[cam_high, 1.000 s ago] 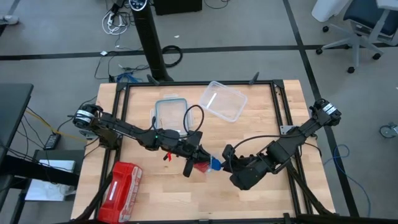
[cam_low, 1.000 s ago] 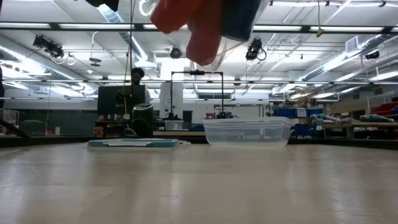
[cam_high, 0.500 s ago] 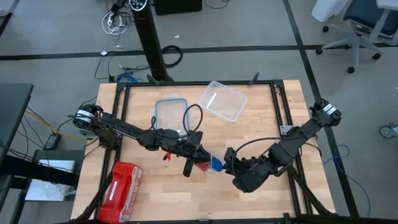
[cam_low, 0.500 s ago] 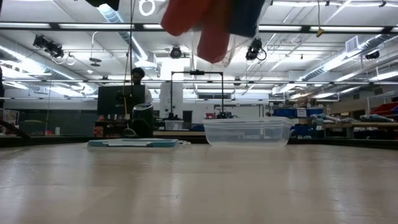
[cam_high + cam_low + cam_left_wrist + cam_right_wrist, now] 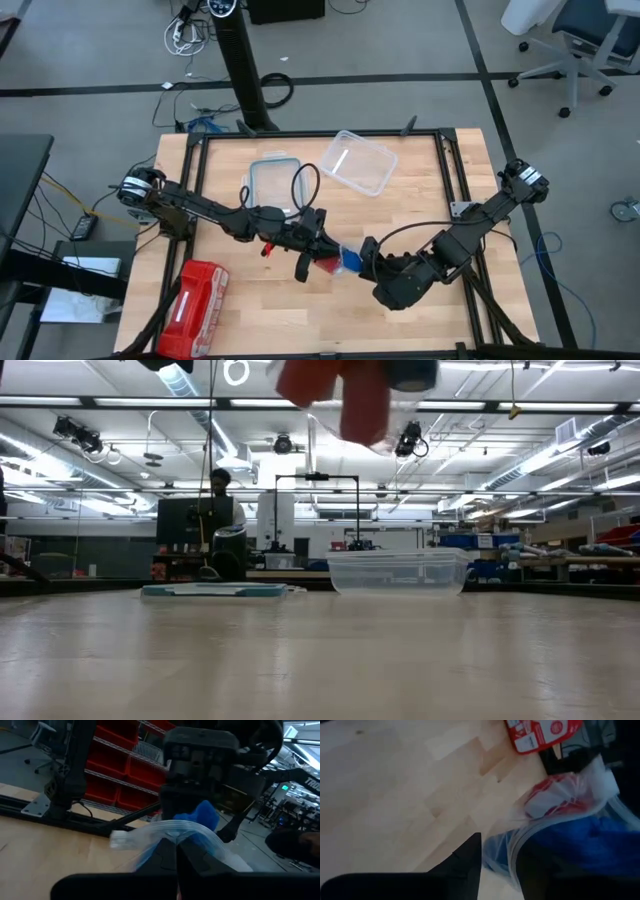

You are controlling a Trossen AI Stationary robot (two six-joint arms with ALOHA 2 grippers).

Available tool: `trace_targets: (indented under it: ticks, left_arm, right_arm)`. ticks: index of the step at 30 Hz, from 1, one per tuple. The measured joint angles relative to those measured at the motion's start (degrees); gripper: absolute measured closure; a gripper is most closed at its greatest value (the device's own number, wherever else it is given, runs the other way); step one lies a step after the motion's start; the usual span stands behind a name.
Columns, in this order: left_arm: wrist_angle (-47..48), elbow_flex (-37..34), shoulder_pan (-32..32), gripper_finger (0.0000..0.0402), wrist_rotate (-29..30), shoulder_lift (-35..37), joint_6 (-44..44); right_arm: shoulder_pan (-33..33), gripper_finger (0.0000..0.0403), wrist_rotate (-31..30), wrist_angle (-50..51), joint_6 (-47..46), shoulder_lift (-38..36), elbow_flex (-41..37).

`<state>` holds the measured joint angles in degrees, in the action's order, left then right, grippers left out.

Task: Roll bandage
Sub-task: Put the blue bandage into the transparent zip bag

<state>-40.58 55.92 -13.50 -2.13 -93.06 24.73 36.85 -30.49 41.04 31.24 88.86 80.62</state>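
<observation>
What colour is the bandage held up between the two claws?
Bright blue bandage, inside clear plastic; the right wrist view shows it best.

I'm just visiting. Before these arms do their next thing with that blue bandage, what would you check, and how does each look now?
1. Left end effector shut on the clear bag: ok.
2. Right end effector at the bag's other side: ok; firm grip: cannot tell.
3. Bandage out of the bag: not ok, still inside.
4. Bag lifted off the table: ok.
5. Red pouch clear of both arms: ok.
</observation>
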Motion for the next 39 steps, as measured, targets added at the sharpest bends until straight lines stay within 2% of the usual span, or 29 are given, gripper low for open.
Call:
trace_targets:
  ticks: [3, 7, 9, 13, 15, 17, 21, 22, 25, 28, 30, 31, 33, 34, 36, 37, 38, 39]
  left_arm:
    - [-0.1, 0.0, 0.0, 0.0401, 0.6, 0.0, 0.0]
    - [0.1, 0.0, 0.0, 0.0401, 0.9, 0.0, 0.0]
    - [0.3, 0.0, 0.0, 0.0401, 0.9, 0.0, 0.0]
    - [2.6, 0.0, -0.4, 0.0401, 1.1, -0.2, 0.1]
    - [2.7, 0.0, -0.7, 0.0401, 1.5, -1.0, 0.2]
    - [2.3, 0.1, -0.9, 0.0401, 1.8, -2.4, 1.2]
    - [2.5, 0.1, -0.9, 0.0401, 1.9, -6.6, 4.1]
    - [2.2, 0.1, -0.9, 0.0401, 2.0, -7.6, 4.9]
    - [0.8, 1.2, -0.9, 0.0401, 2.0, -11.3, 5.9]
    - [0.8, 2.8, -0.7, 0.0401, 1.8, -14.0, 5.8]
    - [0.9, 3.7, -0.3, 0.0401, 0.8, -14.4, 4.9]
    - [0.9, 4.1, 0.0, 0.0401, 0.0, -14.4, 4.0]
    - [0.4, 4.7, 0.7, 0.0401, -1.1, -14.3, 2.6]
    - [0.6, 4.8, 1.0, 0.0401, -1.7, -14.1, 2.3]
    - [0.9, 5.3, 1.9, 0.0401, -2.5, -14.0, 1.2]
    - [0.9, 5.4, 2.3, 0.0401, -2.8, -14.0, 1.1]
    - [0.9, 5.5, 2.6, 0.0401, -3.1, -13.9, 1.1]
    - [0.9, 5.5, 2.9, 0.0401, -3.5, -13.9, 1.1]
  right_arm:
    - [-0.7, 0.0315, -0.5, 0.3, -0.1, 0.0, 0.0]
    - [-1.5, 0.0378, -0.6, 0.2, -0.6, 0.0, 0.0]
    - [-1.7, 0.0395, 0.0, 0.1, -0.6, 0.0, 0.0]
    - [-1.7, 0.0397, 1.4, 2.6, -3.0, 0.1, 0.9]
    - [-1.8, 0.04, 4.1, 5.2, -6.9, 0.1, 2.8]
    - [-2.5, 0.0399, 9.3, 7.6, -11.5, 0.1, 5.0]
    - [-6.7, 0.0401, 23.8, 12.5, -22.2, 0.0, 7.0]
    - [-7.7, 0.04, 25.6, 13.3, -24.6, 0.0, 7.0]
    - [-9.6, 0.04, 24.7, 15.1, -29.8, 0.0, 7.0]
    - [-11.3, 0.0401, 37.5, 15.2, -28.7, 0.0, 5.8]
    - [-11.8, 0.0401, 31.1, 16.8, -31.6, 0.0, 5.4]
    - [-11.9, 0.0401, 30.4, 18.7, -34.0, 0.0, 5.4]
    - [-12.4, 0.0402, 37.6, 22.2, -32.9, 0.5, 5.4]
    - [-12.3, 0.0402, 37.5, 21.9, -31.5, 0.9, 5.4]
    - [-11.6, 0.0402, 30.5, 22.9, -33.6, 1.1, 5.3]
    - [-11.4, 0.0402, 32.5, 23.4, -34.5, 0.9, 5.3]
    - [-11.4, 0.0402, 36.7, 23.0, -32.6, 0.9, 5.3]
    - [-11.2, 0.0402, 37.8, 22.6, -30.0, 1.0, 5.4]
